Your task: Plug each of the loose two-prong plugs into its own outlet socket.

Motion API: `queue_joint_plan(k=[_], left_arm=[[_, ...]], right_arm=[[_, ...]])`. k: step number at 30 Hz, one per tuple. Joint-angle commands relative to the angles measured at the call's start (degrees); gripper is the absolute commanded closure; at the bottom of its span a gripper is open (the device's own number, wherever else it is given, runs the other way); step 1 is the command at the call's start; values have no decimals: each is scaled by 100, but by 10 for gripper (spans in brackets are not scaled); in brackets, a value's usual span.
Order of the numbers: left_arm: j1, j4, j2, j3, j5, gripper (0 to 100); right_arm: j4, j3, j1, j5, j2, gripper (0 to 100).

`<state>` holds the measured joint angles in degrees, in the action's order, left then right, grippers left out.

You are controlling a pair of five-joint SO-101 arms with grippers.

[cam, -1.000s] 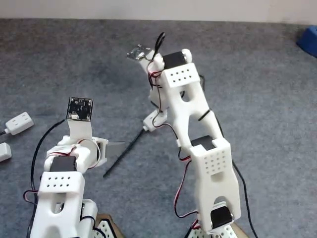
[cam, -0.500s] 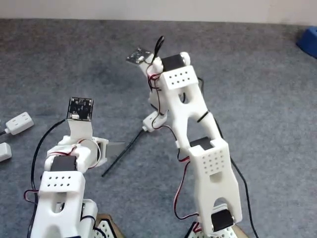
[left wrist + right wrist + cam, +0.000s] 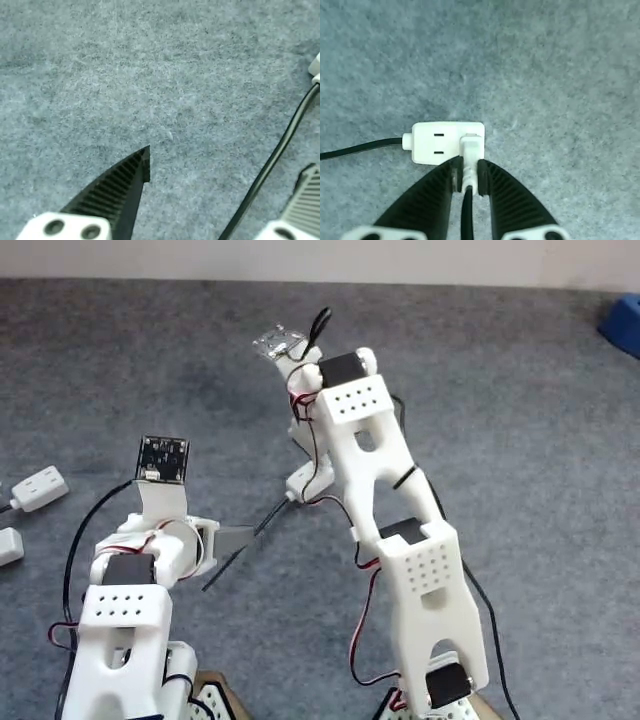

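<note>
**Right pincer clamped on plug at outlet socket**

The right pincer [image 3: 468,167] is closed on a white two-prong plug [image 3: 470,144], with the plug's black lead passing between the fingers. The plug's front meets the white outlet socket [image 3: 432,142] beside two free slots. Whether the prongs are seated cannot be told. The left pincer [image 3: 229,161] stands wide open and holds nothing. A black cord [image 3: 272,165] lies between its fingers on the grey bench [image 3: 150,60]. A further outlet block [image 3: 40,487] lies well apart, left of the left arm.

Two arms [image 3: 125,615] [image 3: 385,455]; two socket blocks [image 3: 38,488] [image 3: 447,142] (third white piece [image 3: 8,546] unclear); one plug [image 3: 470,147].
</note>
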<state>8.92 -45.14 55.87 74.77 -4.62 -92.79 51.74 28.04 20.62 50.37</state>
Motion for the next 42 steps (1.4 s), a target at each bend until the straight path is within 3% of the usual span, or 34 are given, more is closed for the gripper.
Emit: queue_joint_plan(k=[1,12,18,42], left_arm=[[92,105,75,-31,-35,564],[136,105,75,-31,-35,564],[242,105,75,-31,-35,564],[242,105,75,-31,-35,564]], right_arm=[[136,-31,136,-35,470,991],[-119,-57,136,97,1015,991],[-831,-48,198,237,1015,991],[-602,-40,-66,-35,1077,975]])
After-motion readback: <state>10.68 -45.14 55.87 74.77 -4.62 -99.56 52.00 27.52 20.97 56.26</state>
